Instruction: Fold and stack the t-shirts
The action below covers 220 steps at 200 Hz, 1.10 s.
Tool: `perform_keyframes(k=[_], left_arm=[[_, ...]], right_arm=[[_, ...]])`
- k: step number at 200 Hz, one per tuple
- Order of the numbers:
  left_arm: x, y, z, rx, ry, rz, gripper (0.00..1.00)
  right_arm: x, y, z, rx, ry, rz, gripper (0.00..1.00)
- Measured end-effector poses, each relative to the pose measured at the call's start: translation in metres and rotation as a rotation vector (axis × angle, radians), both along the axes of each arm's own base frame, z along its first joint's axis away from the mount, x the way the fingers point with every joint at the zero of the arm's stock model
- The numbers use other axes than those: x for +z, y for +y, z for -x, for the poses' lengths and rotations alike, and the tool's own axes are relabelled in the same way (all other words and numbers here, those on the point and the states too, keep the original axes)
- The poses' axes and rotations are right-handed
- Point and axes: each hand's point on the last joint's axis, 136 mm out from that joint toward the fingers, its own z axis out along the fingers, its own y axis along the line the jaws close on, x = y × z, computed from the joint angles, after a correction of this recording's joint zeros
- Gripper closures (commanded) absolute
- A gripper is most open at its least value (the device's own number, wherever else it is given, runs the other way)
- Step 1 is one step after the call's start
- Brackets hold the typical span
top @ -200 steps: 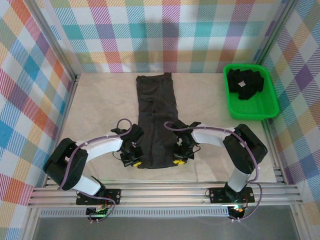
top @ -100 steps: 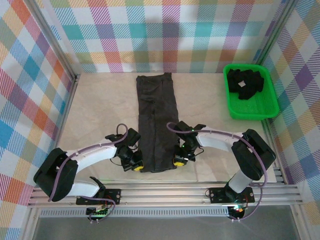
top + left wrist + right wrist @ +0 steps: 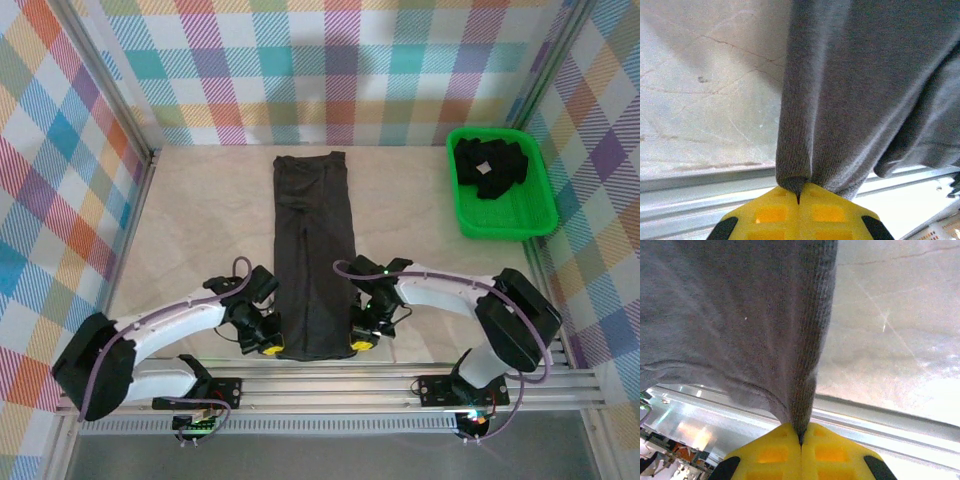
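**Long fold made, cross folds to come**

One dark t-shirt (image 3: 315,250) lies on the table (image 3: 200,220) as a long narrow strip, running from the far wall side toward the arms. Its sides seem to be turned in already, so the lengthwise fold looks done.

The left gripper (image 3: 268,347) is clamped on the strip's near left corner and the right gripper (image 3: 360,342) on the near right corner. In each wrist view the yellow jaws meet with a ridge of grey cloth pinched between them, and the fabric fans away from the tips. The near hem sits close to the metal rail (image 3: 320,385) at the table's front edge. From the wrist views it appears raised a little off the surface, though how far cannot be told.

Off to the right, well apart from the strip, a green bin (image 3: 540,215) holds a heap of dark shirts (image 3: 490,165) with a small white tag (image 3: 483,169) showing. They look bundled rather than flat, and how many there are cannot be told.

As a judgement, the task is early. No finished stack is seen on the table. The strip has yet to be folded across its length — probably by carrying the held hem toward the far end — and set down as the base of a pile. The binned shirts would then each need the same treatment.
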Motion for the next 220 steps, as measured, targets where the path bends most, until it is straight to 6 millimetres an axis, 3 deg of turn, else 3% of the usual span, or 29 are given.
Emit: perform_keyframes(k=[26, 47, 82, 107, 125, 150, 179, 204, 220], left_arm=[[0.032, -0.003, -0.018, 0.046, -0.109, 0.031, 1.0], [0.053, -0.007, -0.038, 0.1, -0.17, 0.047, 1.0], [0.083, -0.008, -0.1, 0.229, -0.246, 0.035, 1.0], [0.091, -0.006, -0.155, 0.299, -0.282, 0.015, 1.0], [0.091, -0.002, -0.194, 0.326, -0.314, 0.003, 1.0], [0.082, 0.007, -0.219, 0.339, -0.307, -0.031, 1.0], [0.062, 0.01, -0.283, 0.356, -0.334, -0.043, 1.0], [0.037, 0.016, -0.309, 0.363, -0.31, -0.067, 1.0], [0.032, 0.015, -0.324, 0.361, -0.315, -0.068, 1.0]], right_arm=[[0.021, -0.001, -0.015, -0.038, -0.059, -0.019, 1.0], [0.04, -0.001, -0.04, -0.097, -0.108, -0.034, 1.0], [0.082, 0.007, -0.11, -0.208, -0.223, -0.09, 1.0], [0.096, 0.01, -0.165, -0.269, -0.277, -0.106, 1.0], [0.095, 0.014, -0.2, -0.289, -0.301, -0.111, 1.0], [0.082, 0.008, -0.223, -0.307, -0.28, -0.077, 1.0], [0.064, 0.023, -0.284, -0.32, -0.316, -0.104, 1.0], [0.044, 0.023, -0.313, -0.339, -0.309, -0.092, 1.0], [0.04, 0.023, -0.329, -0.346, -0.316, -0.092, 1.0]])
